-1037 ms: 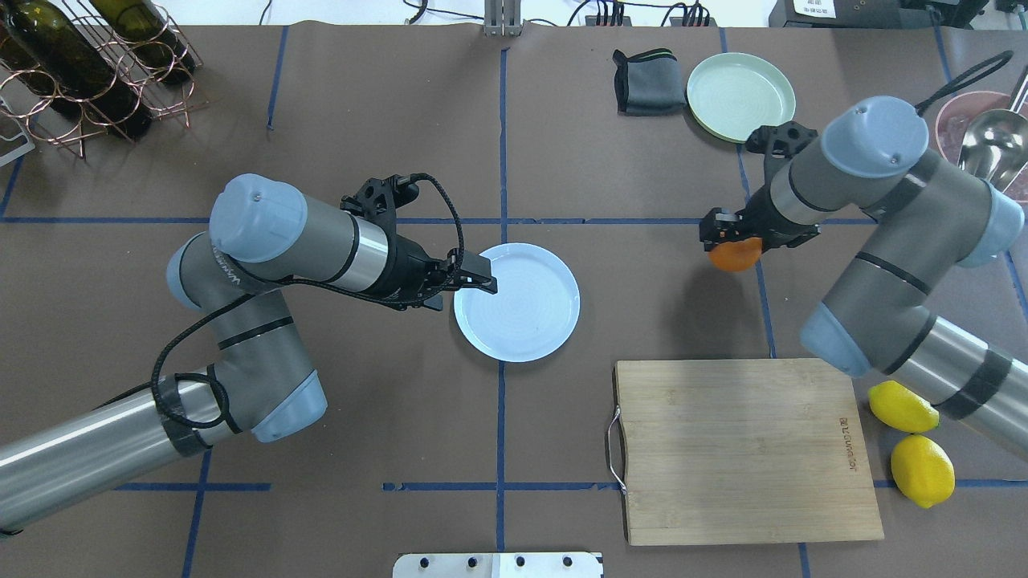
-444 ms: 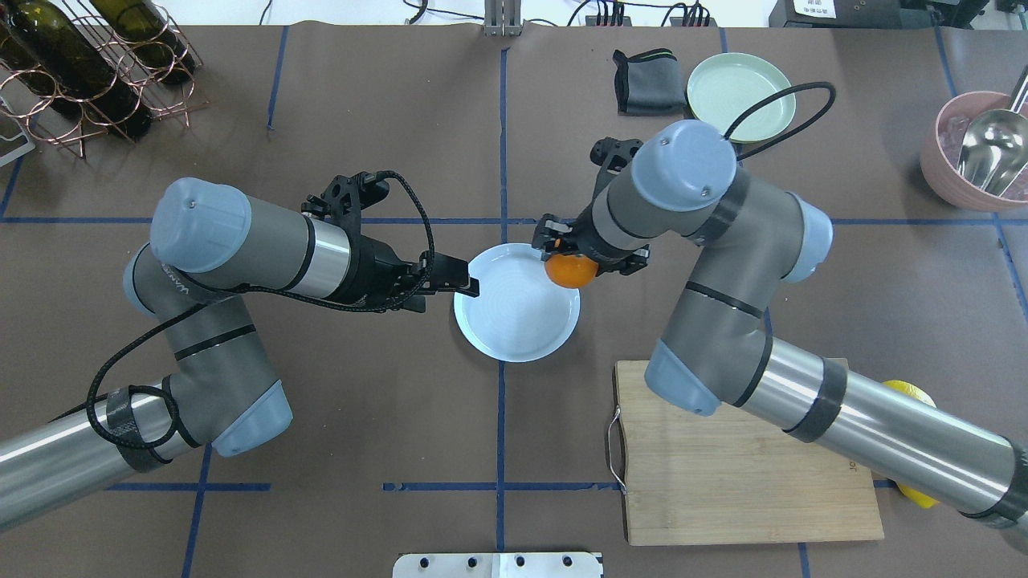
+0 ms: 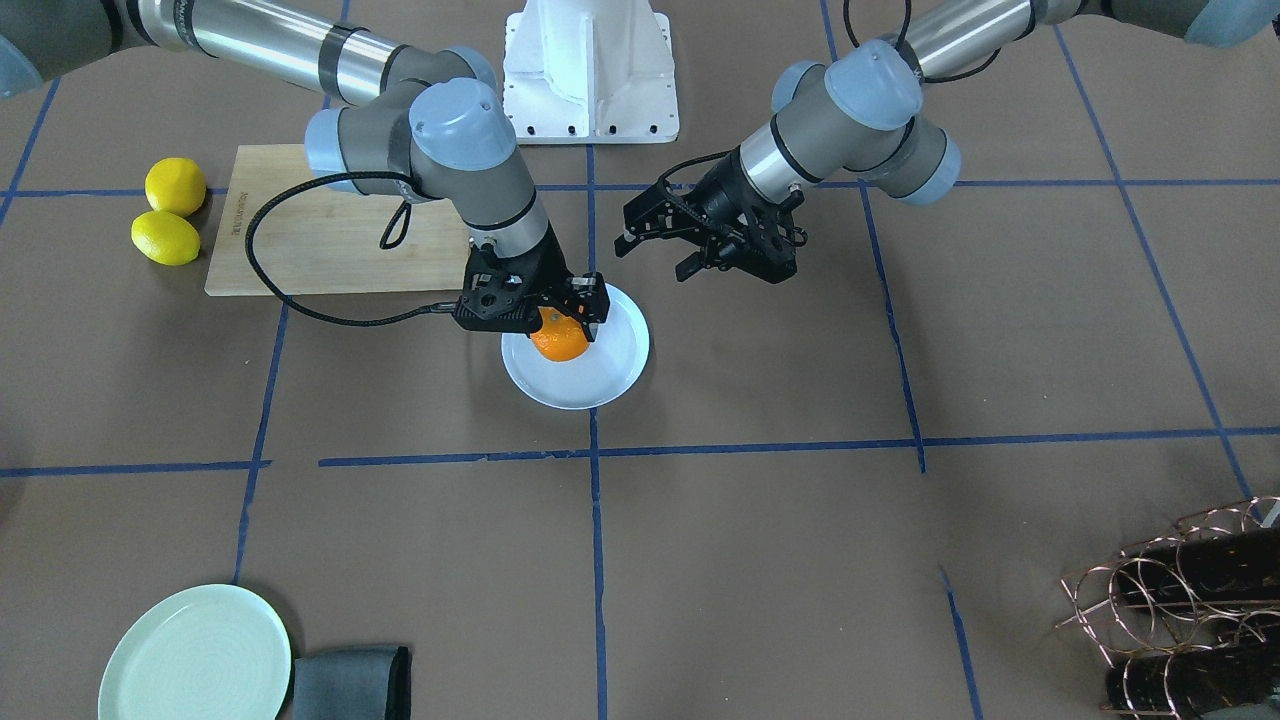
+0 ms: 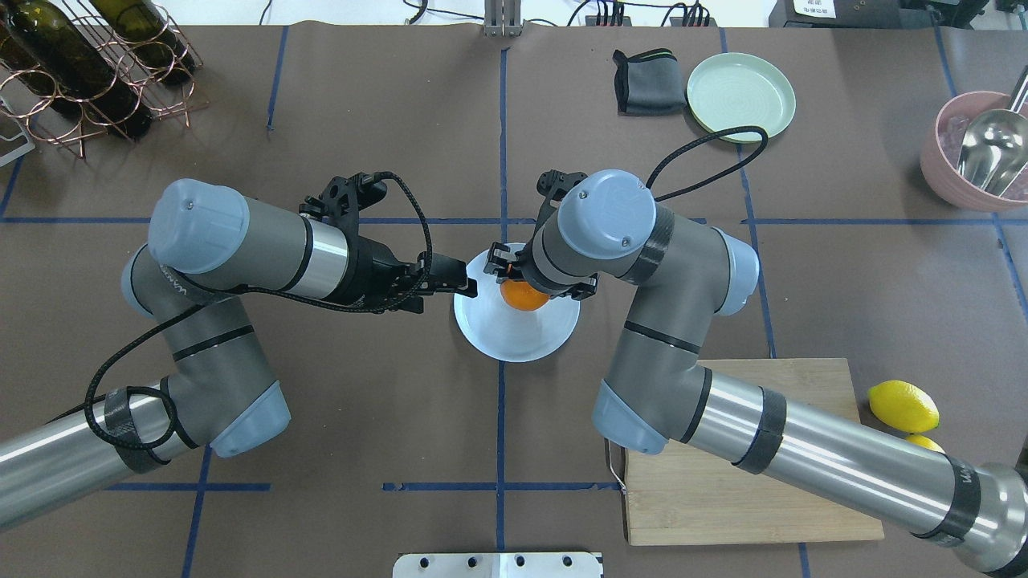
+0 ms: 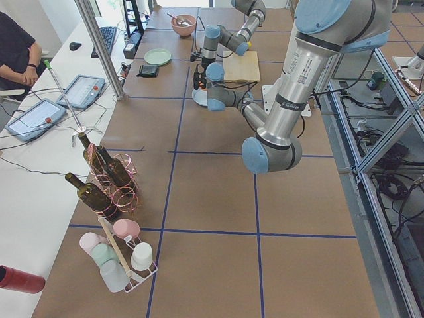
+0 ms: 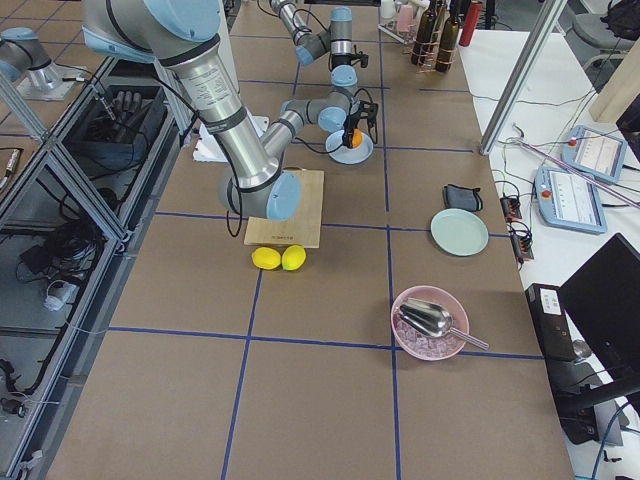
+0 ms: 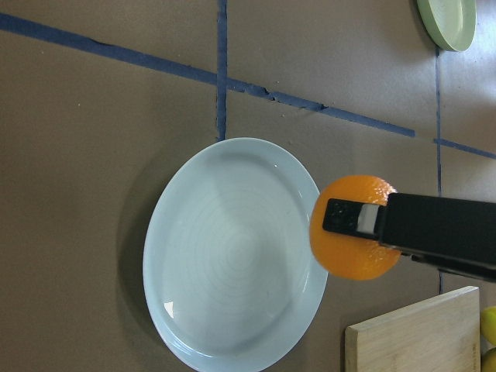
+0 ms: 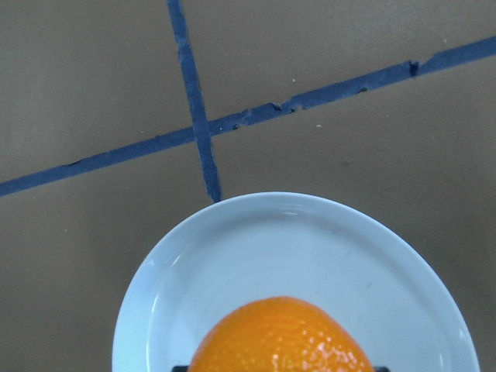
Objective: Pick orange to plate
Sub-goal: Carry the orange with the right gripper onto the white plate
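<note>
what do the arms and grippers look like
The left arm and right arm are grey jointed tubes with pale blue round caps, silver segments, small white lettering and black looping cables. The left gripper and right gripper are black, angular, two-fingered.

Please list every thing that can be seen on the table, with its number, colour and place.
orange: one, bright orange, over the plate, gripped
plate: one, pale bluish-white, table centre
green plate: one, mint, far right
cloth: one, dark grey, beside green plate
cutting board: one, light wood, near right
lemons: two, yellow, beside cutting board
bowl: one, pink, holding metal scoop, right edge
wine rack: one, copper wire, dark bottles, far left corner
left gripper: black, open, beside plate
right gripper: black, shut on orange
</note>
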You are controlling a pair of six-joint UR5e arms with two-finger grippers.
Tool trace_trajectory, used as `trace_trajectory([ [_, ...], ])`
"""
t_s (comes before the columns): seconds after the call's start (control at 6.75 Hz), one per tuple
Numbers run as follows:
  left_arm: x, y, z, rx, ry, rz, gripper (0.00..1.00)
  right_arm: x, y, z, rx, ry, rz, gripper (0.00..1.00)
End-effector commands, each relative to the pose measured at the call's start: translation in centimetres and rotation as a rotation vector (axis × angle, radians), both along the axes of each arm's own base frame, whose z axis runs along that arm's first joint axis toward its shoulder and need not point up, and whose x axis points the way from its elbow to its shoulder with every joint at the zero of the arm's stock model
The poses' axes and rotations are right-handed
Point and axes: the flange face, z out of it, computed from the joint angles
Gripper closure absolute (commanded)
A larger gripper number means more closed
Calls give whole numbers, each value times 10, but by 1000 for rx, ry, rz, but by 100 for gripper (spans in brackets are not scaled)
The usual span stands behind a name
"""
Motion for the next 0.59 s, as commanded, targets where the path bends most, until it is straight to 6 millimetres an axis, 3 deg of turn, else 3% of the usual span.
trace_trajectory([
  [0.0,0,0,0,-1,1,0,1,-15,8,6,11,26,8,88],
  [0.3,-9,-5,-4,4,8,-14,1,-22,7,14,4,44,5,0],
  [0.44,-38,-16,-10,17,24,-44,1,-22,7,12,2,39,8,0],
])
